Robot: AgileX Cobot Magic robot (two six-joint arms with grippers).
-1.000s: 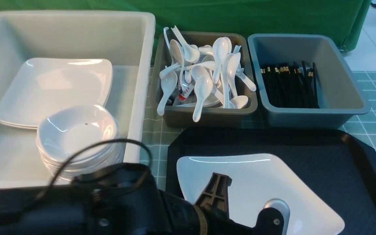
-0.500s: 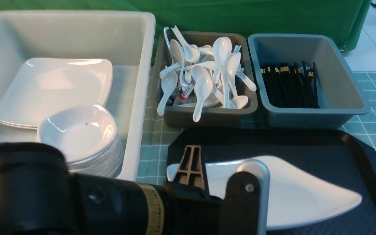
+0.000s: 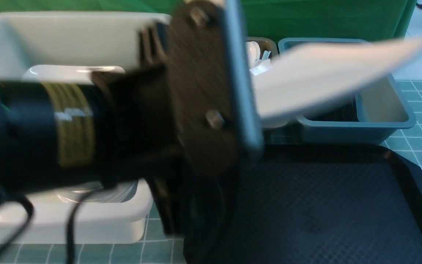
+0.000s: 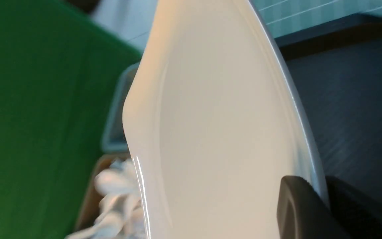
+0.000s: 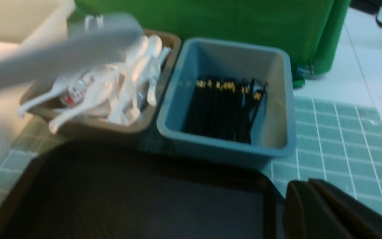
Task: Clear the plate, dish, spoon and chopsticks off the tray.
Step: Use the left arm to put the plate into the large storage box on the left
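Nearest, on the right half of the bench, lies the black tray [image 3: 324, 205], its textured floor and raised rim in plain sight. The right fingers [image 5: 313, 209] show close by its right rim, pressed together with nothing between them.

From the bench's left side the left arm [image 3: 86, 124] reaches across, blurred and filling much of the front view. The left fingers [image 4: 295, 209] are clamped on the rim of the plate [image 3: 324, 77], one finger on its glossy upper face and the other behind it. The plate is held in the air, well clear of the tray and tilted, with its free corner pointing up and to the right. It hangs above the tray's far rim and in front of the tubs; how far over them it reaches the blur does not let me tell.

On the left side of the bench stands a large white tub [image 3: 68, 33] with a stack of white bowls [image 3: 71, 69] inside. Along the far edge, behind the tray, a brown tub [image 5: 169, 43] holds white spoons [image 5: 111, 83]. Just beside it on the right, a blue-grey tub [image 5: 279, 99] holds black chopsticks [image 5: 224, 109] with gold bands. Behind everything hangs a green cloth [image 3: 324, 18].
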